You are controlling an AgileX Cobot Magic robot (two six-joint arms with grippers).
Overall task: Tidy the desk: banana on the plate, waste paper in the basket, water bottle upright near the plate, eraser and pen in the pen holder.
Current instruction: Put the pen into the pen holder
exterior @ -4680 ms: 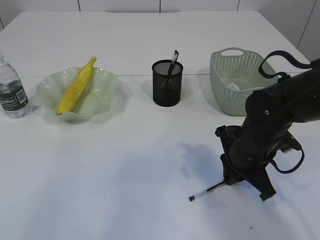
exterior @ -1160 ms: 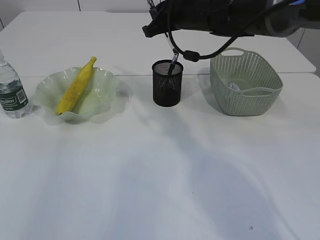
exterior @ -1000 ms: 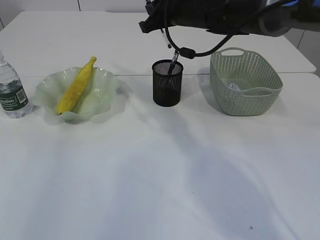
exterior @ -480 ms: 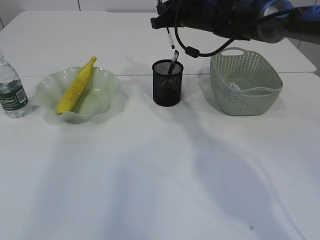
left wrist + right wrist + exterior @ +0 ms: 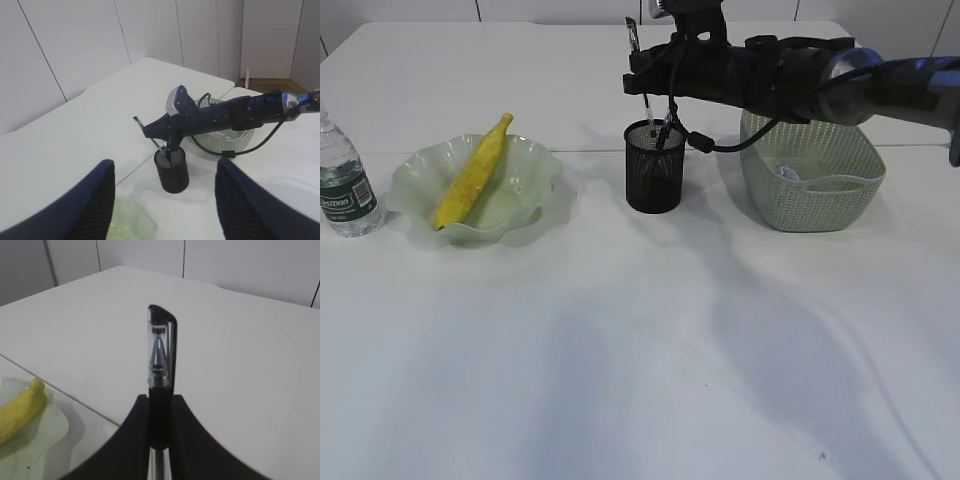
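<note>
**Pen over holder, much of it hidden**

Right hand [image 5: 642,75] is clamped narrow on the pen [image 5: 633,45], holding it roughly upright above the black mesh pen holder [image 5: 654,166]. Ext view: only the capped top pokes out above the hand at 12 o'clock; the lower shaft runs down toward the holder rim, hard to tell whether the tip is inside yet. A second pen already leans in the holder, partly masked by the arm and cable. Eraser can't be made out through the mesh.

Right wrist view: pen [image 5: 161,370] pinched between the two dark fingers [image 5: 132,435], cap clear, rest cut off at the frame bottom.

Left hand [image 5: 162,195] stands wide, holds nothing; only its two blurred finger ends show, far from the holder.

Banana [image 5: 472,171] lies on the green plate [image 5: 535,205], at 9 o'clock from the holder. Water bottle [image 5: 342,178] upright just beside the plate, cut by the left frame edge. Basket [image 5: 810,195] at 3 o'clock; a bit of white paper inside, mostly hidden by wall and arm. All on the white table [image 5: 620,360].
</note>
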